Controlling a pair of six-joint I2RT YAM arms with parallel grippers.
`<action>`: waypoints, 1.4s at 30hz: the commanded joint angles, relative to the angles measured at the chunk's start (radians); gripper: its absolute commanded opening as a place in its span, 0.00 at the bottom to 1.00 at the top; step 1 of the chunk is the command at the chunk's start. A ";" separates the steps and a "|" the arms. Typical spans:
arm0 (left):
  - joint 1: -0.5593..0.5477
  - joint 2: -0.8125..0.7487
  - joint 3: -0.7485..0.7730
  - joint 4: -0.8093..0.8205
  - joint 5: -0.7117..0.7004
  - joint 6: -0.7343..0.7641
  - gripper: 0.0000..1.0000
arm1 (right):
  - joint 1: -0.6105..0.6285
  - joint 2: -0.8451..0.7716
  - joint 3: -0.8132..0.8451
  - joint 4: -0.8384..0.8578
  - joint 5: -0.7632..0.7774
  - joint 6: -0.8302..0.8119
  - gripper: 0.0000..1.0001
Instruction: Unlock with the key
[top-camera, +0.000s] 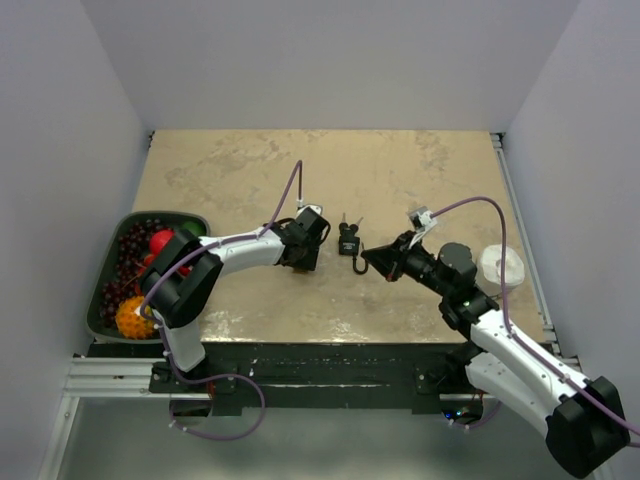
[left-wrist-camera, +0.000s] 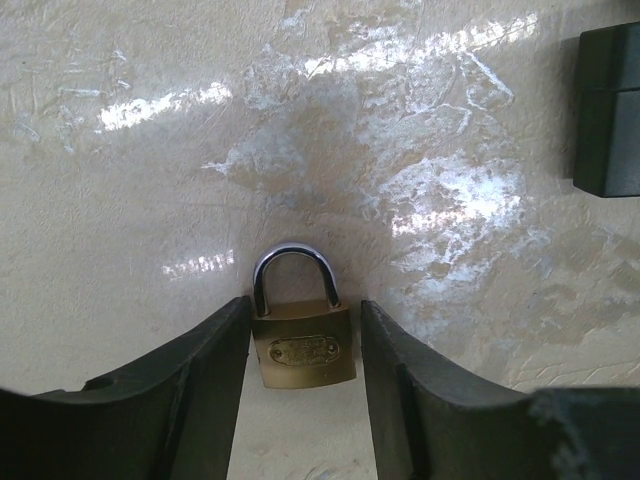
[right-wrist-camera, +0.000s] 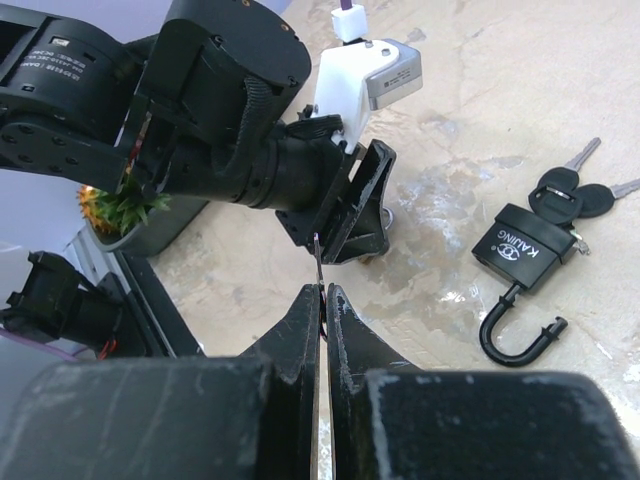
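A small brass padlock with a closed silver shackle lies flat on the table. My left gripper straddles it, open. The left finger touches the lock's side, while a thin gap separates the right finger from it. In the top view the left gripper covers this lock. My right gripper is shut on a key, whose thin blade sticks up at the fingertips. In the top view the right gripper hangs just right of the left one.
A black padlock with its shackle swung open lies on the table with a bunch of black-headed keys, between the two grippers. A dark tray of fruit stands at the left edge. A white round object sits at the right.
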 joint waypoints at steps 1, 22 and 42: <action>-0.004 0.008 0.000 -0.060 -0.009 -0.015 0.50 | -0.002 -0.023 -0.003 0.021 0.024 0.007 0.00; 0.143 -0.250 -0.135 0.364 0.310 -0.172 0.00 | 0.120 0.065 0.028 -0.025 0.271 0.033 0.00; 0.370 -0.363 -0.319 0.717 0.591 -0.403 0.00 | 0.400 0.790 0.463 0.129 0.417 0.168 0.00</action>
